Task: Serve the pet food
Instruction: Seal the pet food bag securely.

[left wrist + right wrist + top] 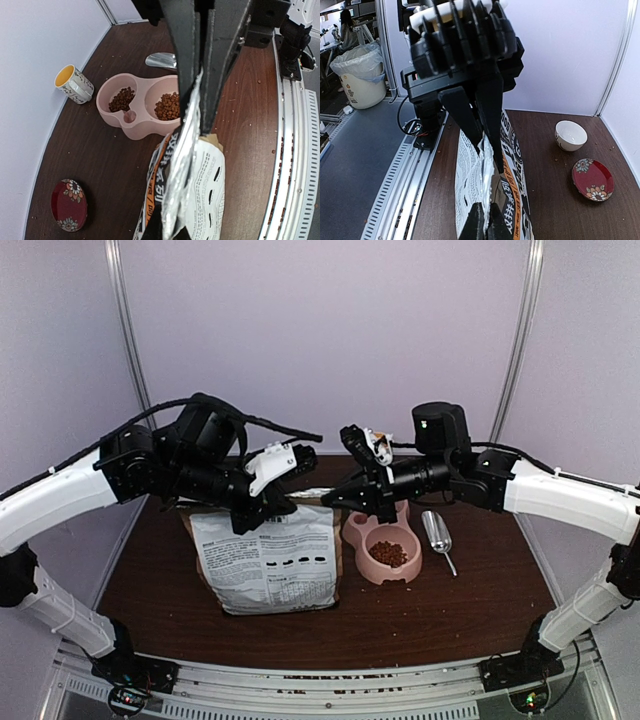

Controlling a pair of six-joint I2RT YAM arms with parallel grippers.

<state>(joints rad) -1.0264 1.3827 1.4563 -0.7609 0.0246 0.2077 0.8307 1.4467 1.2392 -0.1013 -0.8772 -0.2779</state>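
A tall paper bag with black-and-white print and an orange band stands upright on the brown table. My left gripper is shut near the middle of its foil-lined top edge, and my right gripper is shut on the right end. The left wrist view has the foil edge running from my left gripper to the right gripper. The right wrist view shows the same edge between my right gripper and the left gripper. Pet food lies in a pink double bowl, with kibble in both wells.
A metal scoop lies right of the pink bowl. A small cup and a red flowered saucer sit near the back wall. The metal rail runs along the table's near edge. Stray crumbs dot the table.
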